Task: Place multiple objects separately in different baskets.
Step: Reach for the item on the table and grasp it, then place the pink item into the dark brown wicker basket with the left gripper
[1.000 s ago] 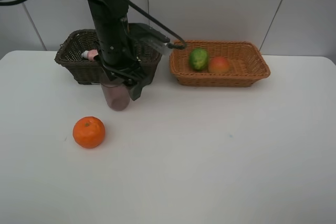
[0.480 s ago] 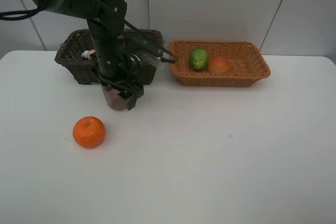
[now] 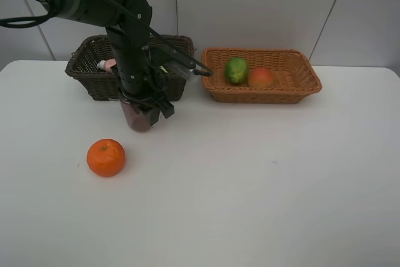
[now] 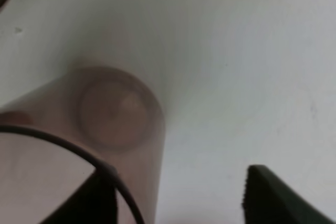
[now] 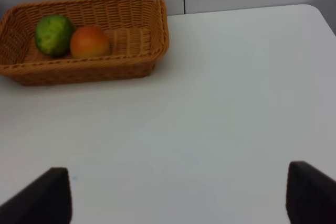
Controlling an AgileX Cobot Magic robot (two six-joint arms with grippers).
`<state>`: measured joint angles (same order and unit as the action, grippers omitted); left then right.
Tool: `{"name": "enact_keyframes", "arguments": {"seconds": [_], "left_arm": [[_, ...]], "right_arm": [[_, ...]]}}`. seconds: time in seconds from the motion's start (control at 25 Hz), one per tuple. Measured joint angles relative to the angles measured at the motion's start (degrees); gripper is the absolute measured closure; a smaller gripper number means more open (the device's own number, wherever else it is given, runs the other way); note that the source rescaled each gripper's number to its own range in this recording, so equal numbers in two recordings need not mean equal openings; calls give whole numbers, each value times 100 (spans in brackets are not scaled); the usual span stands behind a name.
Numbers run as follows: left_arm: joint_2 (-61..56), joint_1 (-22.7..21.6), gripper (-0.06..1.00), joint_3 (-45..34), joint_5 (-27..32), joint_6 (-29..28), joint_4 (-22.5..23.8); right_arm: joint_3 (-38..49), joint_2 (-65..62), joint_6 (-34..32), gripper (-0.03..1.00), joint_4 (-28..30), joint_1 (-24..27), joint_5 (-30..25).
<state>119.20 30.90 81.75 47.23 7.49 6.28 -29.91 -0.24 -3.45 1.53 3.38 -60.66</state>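
Observation:
A translucent purple cup [image 3: 139, 117] stands upright on the white table just in front of the dark brown basket [image 3: 87, 67]. My left gripper [image 3: 147, 108] hangs over its rim. In the left wrist view the cup [image 4: 113, 111] is seen from above: one finger [image 4: 100, 195] shows through its wall and the other finger [image 4: 273, 198] stands outside, with a gap to the wall. A pink bottle [image 3: 107, 65] lies in the dark basket. The orange [image 3: 105, 157] sits alone at the front left. My right gripper [image 5: 181, 192] is open over bare table.
The light tan basket [image 3: 294, 76] at the back right holds a green citrus fruit [image 3: 236, 70] and a peach [image 3: 260, 77]; the right wrist view shows the same basket [image 5: 136, 35]. The left arm's black links rise over the dark basket.
The left arm has drawn in and its gripper has come down over the cup's rim, its jaws narrower than before. Cup, orange and baskets have not moved.

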Motion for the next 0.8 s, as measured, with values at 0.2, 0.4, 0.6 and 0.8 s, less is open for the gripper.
{"name": "enact_keyframes", "arguments": {"seconds": [0.2, 0.4, 0.6, 0.8], "left_arm": [[0, 0, 94, 0, -28, 15, 1], [0, 0, 94, 0, -28, 15, 1], [0, 0, 94, 0, -28, 15, 1], [0, 0, 94, 0, -28, 15, -3]], "right_arm": [[0, 0, 0, 24, 0, 0, 0], [0, 0, 0, 24, 0, 0, 0], [0, 0, 0, 24, 0, 0, 0], [0, 0, 0, 24, 0, 0, 0]]}}
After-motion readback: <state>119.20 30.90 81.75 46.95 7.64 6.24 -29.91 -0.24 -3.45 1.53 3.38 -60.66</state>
